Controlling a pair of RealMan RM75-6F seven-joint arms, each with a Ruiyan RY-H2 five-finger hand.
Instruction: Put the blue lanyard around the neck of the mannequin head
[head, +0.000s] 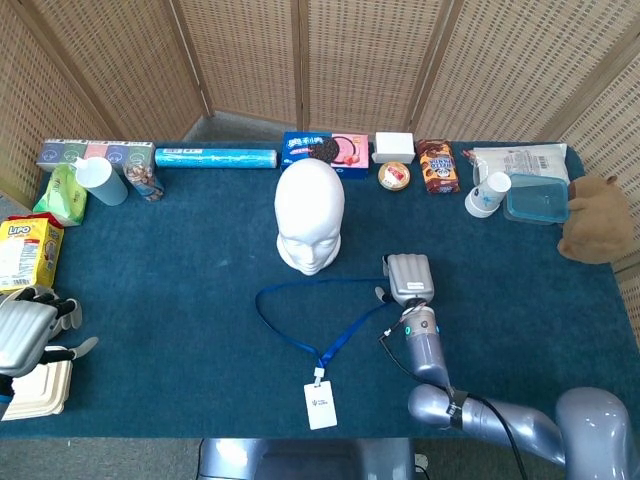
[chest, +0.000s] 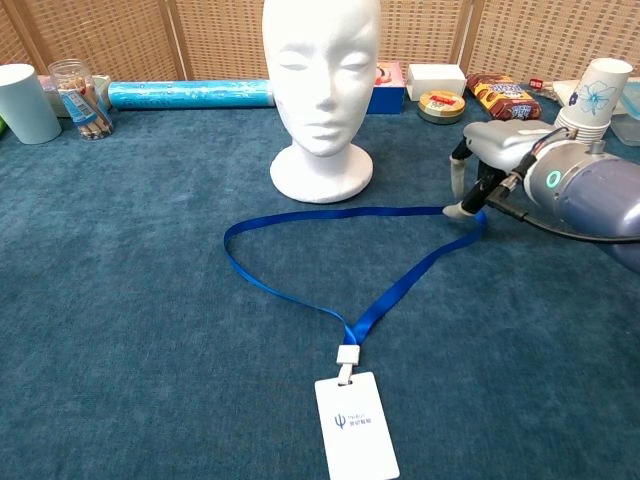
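Lanyard (chest: 400, 275) flat by mannequin head (chest: 320, 90) | snacks (head: 437, 165) behind

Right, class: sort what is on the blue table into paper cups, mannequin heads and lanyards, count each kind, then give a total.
Paper cups: 1 stack, the white cups
Mannequin heads: 1, the mannequin head
Lanyards: 1, the blue lanyard
Total: 3, counting the stack as one

Open cloth (head: 180, 270) flanks the mannequin head (head: 310, 215).
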